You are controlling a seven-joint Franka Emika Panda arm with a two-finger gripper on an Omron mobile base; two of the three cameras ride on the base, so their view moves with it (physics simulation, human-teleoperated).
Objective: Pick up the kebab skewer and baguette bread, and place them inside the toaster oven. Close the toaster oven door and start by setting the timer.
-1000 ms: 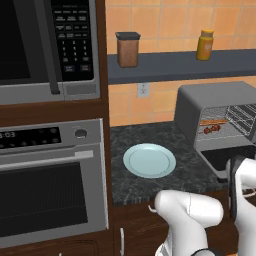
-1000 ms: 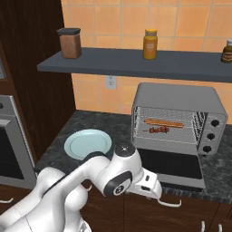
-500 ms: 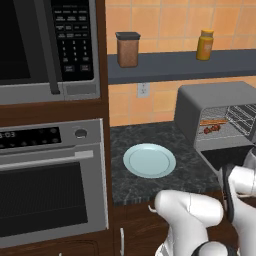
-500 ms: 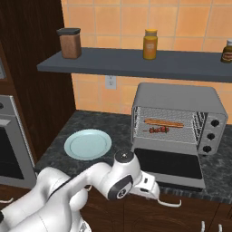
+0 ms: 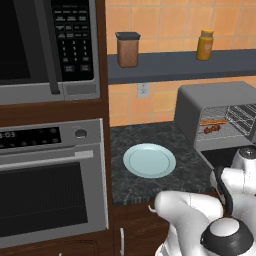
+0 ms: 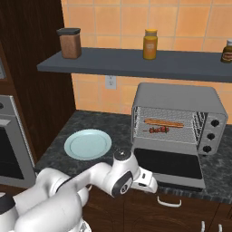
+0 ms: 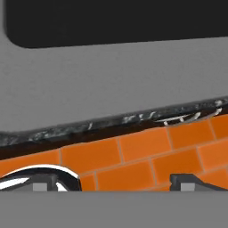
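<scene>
The toaster oven (image 6: 179,118) stands on the dark speckled surface (image 6: 54,156), at the right, against the orange tiled wall. Its door (image 6: 168,165) is folded down flat in front of it, so the inside is open to see. On the wire rack inside lies the baguette bread (image 6: 164,122), long and orange-brown, and just in front of it, nearly touching, lies the kebab skewer (image 6: 159,130) with its small dark red chunks. From the left side both are also visible inside the oven: the baguette (image 5: 214,122) behind, the skewer (image 5: 212,129) in front.

The white arm bends low in front of the surface, and its hand is down near the front edge of the open door. In the hand view the grey frame of the door (image 7: 111,84) is very close, with its dark glass above and orange floor tiles below. The pincer (image 7: 116,183) stands wide, its two dark tips far apart, and holds nothing.

A pale blue plate (image 6: 88,144) lies on the surface, left of the oven. On the shelf (image 6: 136,63) above stand a brown jar (image 6: 70,43) and a yellow bottle (image 6: 150,44).
</scene>
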